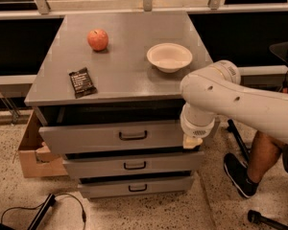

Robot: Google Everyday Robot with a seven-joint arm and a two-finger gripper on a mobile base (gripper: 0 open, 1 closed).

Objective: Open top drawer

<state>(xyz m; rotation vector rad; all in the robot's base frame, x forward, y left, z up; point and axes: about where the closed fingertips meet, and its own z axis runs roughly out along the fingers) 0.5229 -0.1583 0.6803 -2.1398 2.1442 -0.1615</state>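
Grey top drawer [110, 137] looks part-open, mid frame. Claw [192, 142] sits at its right end, away from the handle [133, 135]; can't tell how wide it's open. Next: draw front straight out.

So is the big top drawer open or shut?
Open partway. The top drawer juts past the lower drawers, a dark gap showing under the tabletop. The gripper is at its right end.

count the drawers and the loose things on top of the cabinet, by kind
grey drawers with black bar handles: 3 (top drawer, middle drawer, bottom drawer)
red apple: 1
cream round bowl: 1
dark snack packet: 1
total: 6
The gripper is at the right end of the top drawer's front.
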